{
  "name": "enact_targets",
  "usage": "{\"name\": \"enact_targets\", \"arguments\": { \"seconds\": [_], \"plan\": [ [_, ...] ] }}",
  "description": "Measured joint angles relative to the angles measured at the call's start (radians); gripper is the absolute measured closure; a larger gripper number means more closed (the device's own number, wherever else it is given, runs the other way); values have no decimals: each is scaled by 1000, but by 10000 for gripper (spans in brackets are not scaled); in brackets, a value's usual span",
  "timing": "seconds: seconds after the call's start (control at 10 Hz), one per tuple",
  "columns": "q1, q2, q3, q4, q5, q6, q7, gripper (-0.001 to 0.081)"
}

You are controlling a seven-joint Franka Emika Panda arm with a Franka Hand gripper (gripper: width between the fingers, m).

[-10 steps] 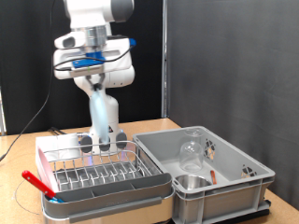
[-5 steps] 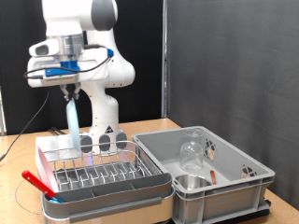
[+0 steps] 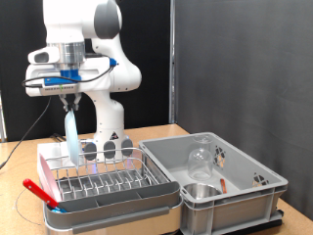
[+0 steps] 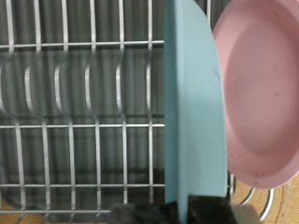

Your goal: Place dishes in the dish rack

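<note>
At the exterior view's left, the pincer (image 3: 67, 101) hangs above the back left corner of the dish rack (image 3: 103, 184), clenched on the top edge of a light blue plate (image 3: 72, 137) that hangs upright on its edge over the wires. In the wrist view the blue plate (image 4: 194, 103) stands edge-on between the fingers, with a pink plate (image 4: 263, 89) just beside it and the rack wires (image 4: 84, 103) below. A red-handled utensil (image 3: 40, 190) lies along the rack's front left corner. To the right, the grey tub (image 3: 249, 191) on the counter (image 3: 156, 133) holds a clear glass (image 3: 200, 157) and a metal cup (image 3: 199, 191).
</note>
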Motion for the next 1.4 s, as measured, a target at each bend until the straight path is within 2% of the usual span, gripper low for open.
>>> {"name": "enact_targets", "arguments": {
  "seconds": [0.2,0.6,1.0,1.2,1.4],
  "plan": [
    [-6,4,-6,-35,-25,67,0,792],
    [-8,31,-29,-84,-25,142,-12,792],
    [-14,99,-52,-98,-24,218,-12,792],
    [-12,129,-63,-102,5,235,-36,792],
    [-11,150,-67,-109,68,233,-100,792]
  ]
}}
